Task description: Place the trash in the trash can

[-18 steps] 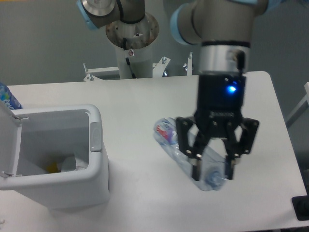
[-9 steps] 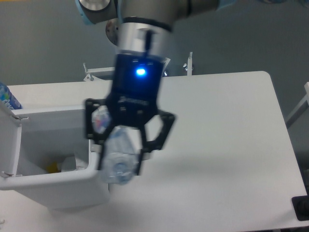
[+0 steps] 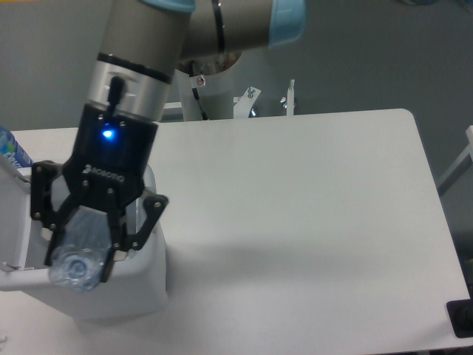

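Arm: reaches down from the upper middle, wrist tilted, a blue light glowing on its black body.
Gripper (image 3: pixel 80 255): hangs over the open trash can (image 3: pixel 144 292), fingers clamped on the water bottle (image 3: pixel 77 255).
Bottle axis: long axis tilts steeply, base end toward the camera and lower left, the other end hidden up between the fingers.
Location: bottle above the bin's front rim, on the white table (image 3: pixel 310 222).
Writing: white lettering on the gripper body, blurred; bottle label hidden.
Edge: blue-wrapped bottle (image 3: pixel 11 150) at far left.

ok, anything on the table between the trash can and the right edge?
No. In the camera view, the table is bare from the trash can rightward; the tool holds the bottle over the can.
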You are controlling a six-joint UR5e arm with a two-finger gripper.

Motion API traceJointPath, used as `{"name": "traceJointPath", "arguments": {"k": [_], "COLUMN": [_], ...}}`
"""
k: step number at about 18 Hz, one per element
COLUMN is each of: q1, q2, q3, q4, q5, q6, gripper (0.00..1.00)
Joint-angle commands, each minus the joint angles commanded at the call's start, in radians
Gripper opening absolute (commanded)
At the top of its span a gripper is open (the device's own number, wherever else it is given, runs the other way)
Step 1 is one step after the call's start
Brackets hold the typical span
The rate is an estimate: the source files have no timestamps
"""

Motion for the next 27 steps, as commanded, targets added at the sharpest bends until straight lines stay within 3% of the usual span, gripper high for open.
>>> {"name": "traceJointPath", "arguments": {"k": [7, 12, 14, 15, 16, 17, 23, 27], "q1": [-0.052, -0.063, -0.071, -0.072, -0.072, -0.072, -0.048, 0.052], "q2": [-0.006, -0.008, -0.006, -0.005, -0.005, -0.002, 0.015, 0.052], "q3": [-0.067, -0.072, -0.084, -0.090, -0.092, -0.092, -0.092, -0.092], "q4": [0.003, 0.005, 0.005, 0.005, 0.005, 0.005, 0.003, 0.002], "q5": [-0.002, -0.005, -0.005, -0.003, -0.003, -0.003, -0.003, 0.000], "q6": [0.038, 0.054, 0.112, 0.129, 0.143, 0.150, 0.140, 0.141], "gripper": [0.48, 0.49, 0.55, 0.67, 0.90, 0.98, 1.00, 1.00]}}
